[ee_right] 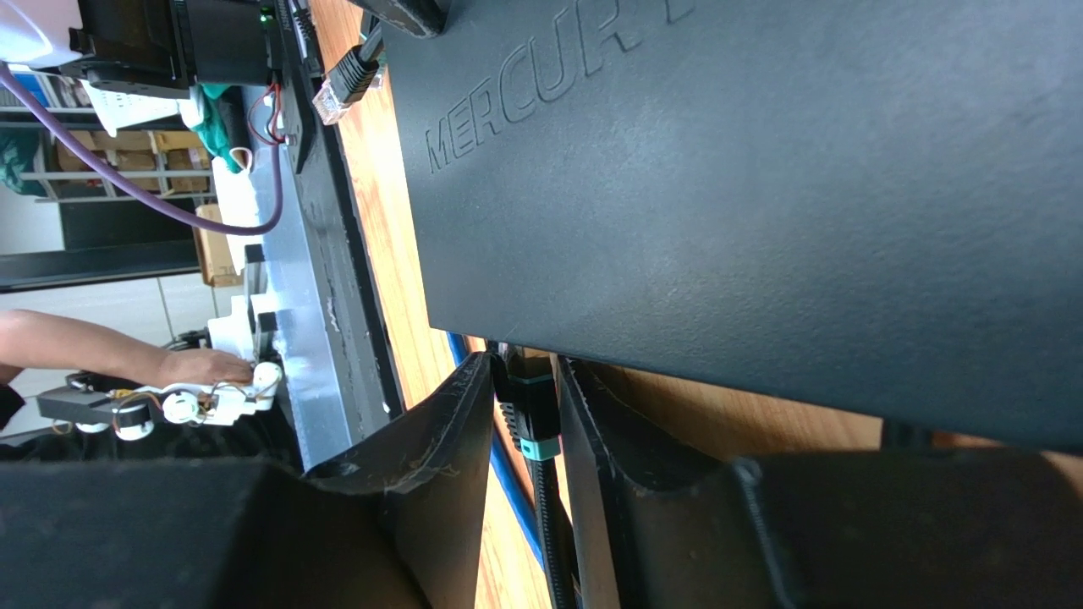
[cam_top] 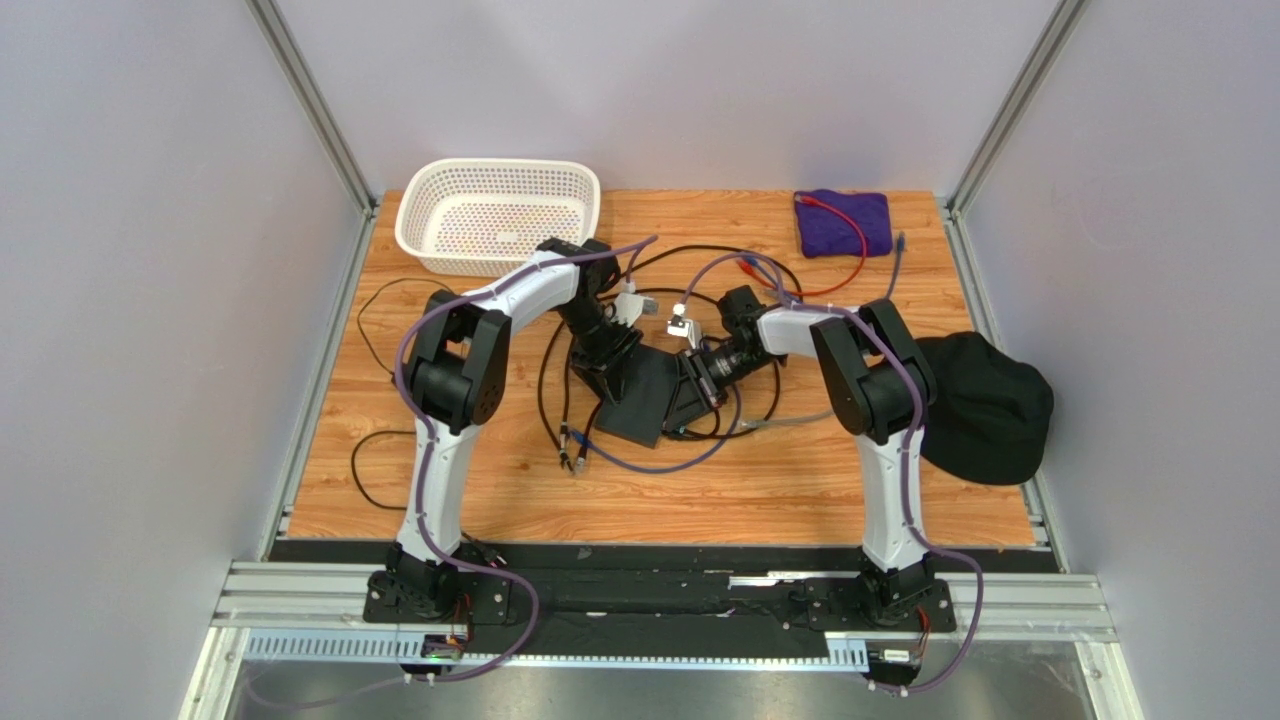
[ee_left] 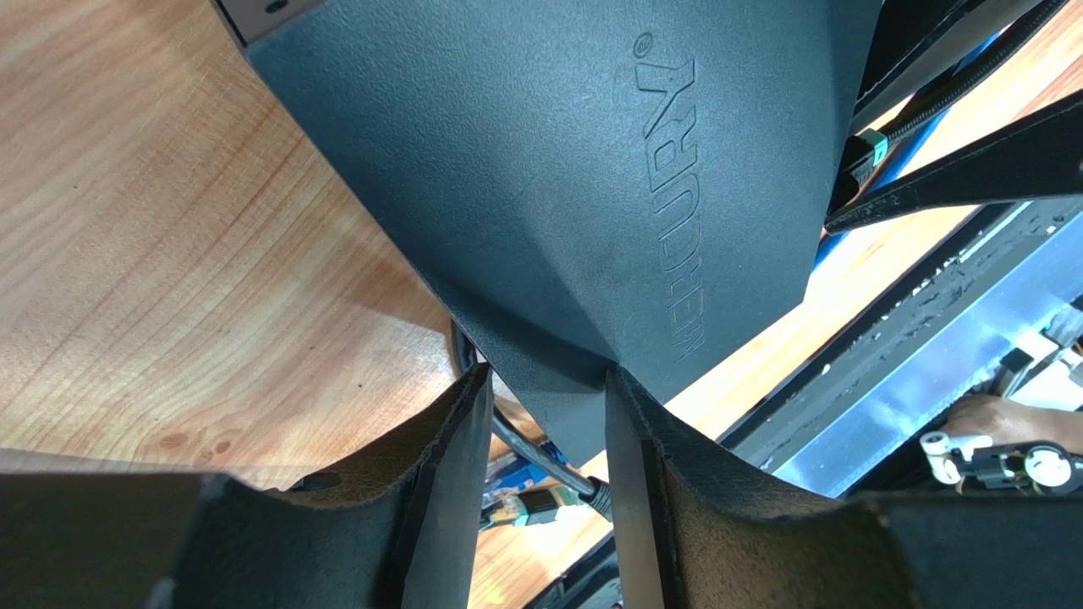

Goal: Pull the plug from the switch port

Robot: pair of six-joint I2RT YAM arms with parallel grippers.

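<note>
Near the middle of the wooden table [cam_top: 451, 450] I see the switch [cam_top: 639, 398], a flat black box turned so one corner points at the near edge. Both arms reach in to it, one from each side. I cannot tell if the box lies flat on the wood or is tipped up a little.

My left gripper [cam_top: 601, 357] is on the left side of the switch. In the left wrist view its two fingers [ee_left: 439, 495] are closed in on one corner of the box and pinch it between them. The raised word MERCURY on the box fills much of that view.

My right gripper [cam_top: 703, 375] is on the right side of the switch. In the right wrist view the plug [ee_right: 526, 404] is black with a blue-green band, and it sits in the edge of the switch. The two fingers are pressed close on it, one on each side, so the plug is pinched between them. Its thin black wire runs down between the fingers. A clear plug [ee_right: 341, 86] on another wire lies loose by the near left corner of the box.

Black cables [cam_top: 549, 390] loop on the wood around the switch. A white basket [cam_top: 496, 210] stands at the far left. A purple cloth [cam_top: 842, 221] lies at the far right with a red wire on it. A black cap [cam_top: 984, 402] sits at the right edge, beside the right arm.
</note>
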